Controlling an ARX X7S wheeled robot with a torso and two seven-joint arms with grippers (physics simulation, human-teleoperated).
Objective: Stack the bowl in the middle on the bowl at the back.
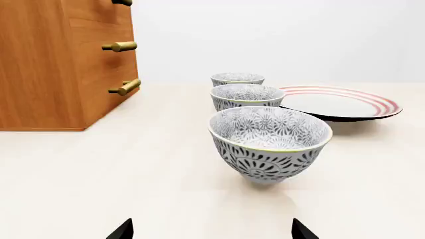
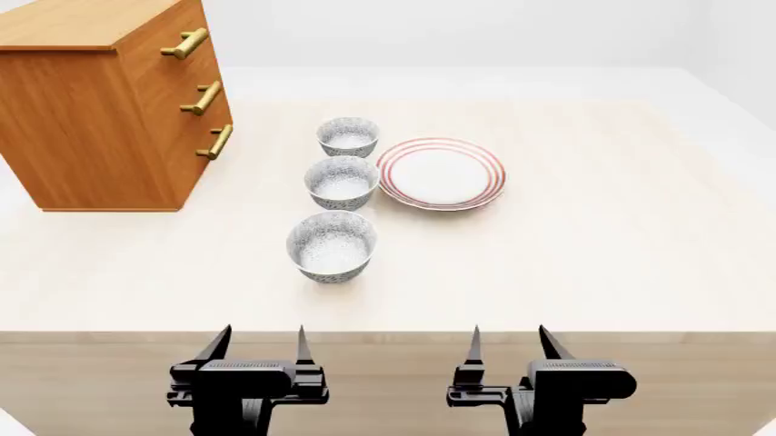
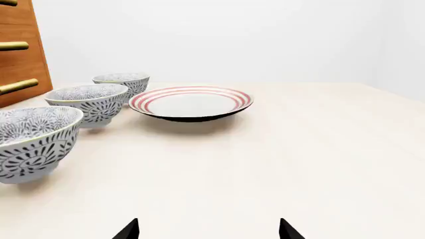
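Note:
Three speckled grey-blue bowls stand in a line running away from me on the pale table. The bowl in the middle [image 2: 341, 183] [image 1: 246, 96] [image 3: 88, 103] sits between the bowl at the back [image 2: 348, 137] [image 1: 237, 79] [image 3: 121, 83] and a nearer third bowl [image 2: 331, 246] [image 1: 269, 142] [image 3: 32, 143]. All three are upright and apart. My left gripper [image 2: 258, 342] [image 1: 212, 230] hangs open at the table's front edge, short of the nearest bowl. My right gripper [image 2: 508, 341] [image 3: 208, 230] is open too, beside it, holding nothing.
A wide red-ringed white plate [image 2: 441, 173] [image 1: 340, 102] [image 3: 190, 102] lies just right of the middle bowl. A wooden chest of drawers [image 2: 109, 100] [image 1: 63, 64] with brass handles stands at the back left, close to the bowls. The table's front edge [image 2: 388, 332] lies just ahead of both grippers.

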